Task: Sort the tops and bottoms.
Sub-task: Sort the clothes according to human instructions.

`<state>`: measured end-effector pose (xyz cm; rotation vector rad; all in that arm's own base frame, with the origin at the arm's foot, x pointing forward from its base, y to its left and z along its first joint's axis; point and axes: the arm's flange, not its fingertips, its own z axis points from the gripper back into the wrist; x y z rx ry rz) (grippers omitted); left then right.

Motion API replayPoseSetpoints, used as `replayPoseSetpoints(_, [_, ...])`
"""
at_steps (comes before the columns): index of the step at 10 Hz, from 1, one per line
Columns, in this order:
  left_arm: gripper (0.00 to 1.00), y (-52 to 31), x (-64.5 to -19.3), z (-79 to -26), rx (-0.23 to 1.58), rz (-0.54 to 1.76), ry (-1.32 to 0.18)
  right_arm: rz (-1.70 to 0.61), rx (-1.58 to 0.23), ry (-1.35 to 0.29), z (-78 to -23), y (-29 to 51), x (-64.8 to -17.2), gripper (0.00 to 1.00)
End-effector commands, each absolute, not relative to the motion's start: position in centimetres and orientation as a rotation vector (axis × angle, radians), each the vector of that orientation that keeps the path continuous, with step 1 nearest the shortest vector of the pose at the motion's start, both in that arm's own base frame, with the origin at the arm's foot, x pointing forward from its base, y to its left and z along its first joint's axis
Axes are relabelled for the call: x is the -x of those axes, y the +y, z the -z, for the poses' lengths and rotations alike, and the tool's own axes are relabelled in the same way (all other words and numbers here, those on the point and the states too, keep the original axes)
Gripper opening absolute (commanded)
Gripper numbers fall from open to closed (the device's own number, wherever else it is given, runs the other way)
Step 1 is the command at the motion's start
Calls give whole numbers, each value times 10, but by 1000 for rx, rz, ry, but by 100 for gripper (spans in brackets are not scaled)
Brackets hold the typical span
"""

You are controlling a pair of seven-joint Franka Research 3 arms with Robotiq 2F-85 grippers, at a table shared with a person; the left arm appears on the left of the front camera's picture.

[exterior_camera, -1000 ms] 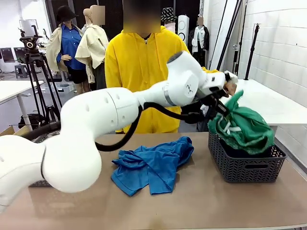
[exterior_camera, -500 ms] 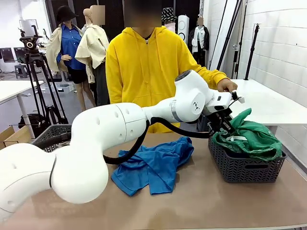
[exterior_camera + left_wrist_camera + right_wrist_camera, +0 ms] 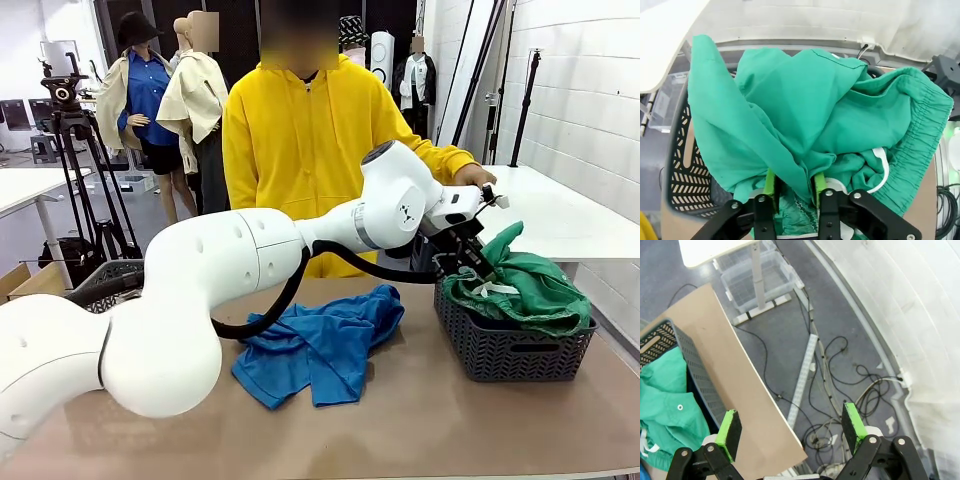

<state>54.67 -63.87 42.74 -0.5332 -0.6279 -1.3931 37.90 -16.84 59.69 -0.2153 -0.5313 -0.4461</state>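
Observation:
Bright green shorts (image 3: pixel 530 290) with a white drawstring (image 3: pixel 880 165) lie heaped in the dark grey basket (image 3: pixel 510 350) at the table's right end. My left arm reaches across to them, its gripper (image 3: pixel 472 262) at the heap's near-left side. In the left wrist view the gripper (image 3: pixel 795 192) has its fingers a little apart with a fold of the shorts (image 3: pixel 805 100) between them; whether they still pinch it is unclear. A blue shirt (image 3: pixel 320 345) lies crumpled mid-table. My right gripper (image 3: pixel 790 427) hangs open beyond the table's right edge, holding nothing, with the basket (image 3: pixel 690 360) to its left.
A person in a yellow hoodie stands across the table, one hand (image 3: pixel 475 178) just behind the basket. Another grey basket (image 3: pixel 110 280) sits at the left behind my arm. Cables (image 3: pixel 840 365) and a clear bin (image 3: pixel 755 280) lie on the floor off the table's right side.
My left gripper has come down with the green shorts, which now rest in the basket. Its fingers have parted slightly. The blue shirt has not moved.

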Motion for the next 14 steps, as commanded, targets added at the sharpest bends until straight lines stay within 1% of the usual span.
replayPoseSetpoints(1, [100, -714, -621, -452, 565, 1431, -570, 444, 217, -530, -596, -168, -380, 100])
replayPoseSetpoints(6, [100, -701, -618, -478, 565, 1428, -603, 444, 217, -530, -596, -168, -380, 100])
replayPoseSetpoints(10, [100, -653, -613, -524, 558, 1447, -626, 444, 217, -530, -596, -168, -380, 100])
replayPoseSetpoints(11, [100, -627, -613, -538, 520, 1455, -614, 444, 217, -530, -596, -168, -380, 100])
replayPoseSetpoints(12, [100, -592, -612, -550, 425, 1446, -603, 444, 217, -530, -596, -168, -380, 100])
replayPoseSetpoints(14, [100, -498, -611, -568, 146, 1267, -585, 444, 217, -530, -596, -168, -380, 100])
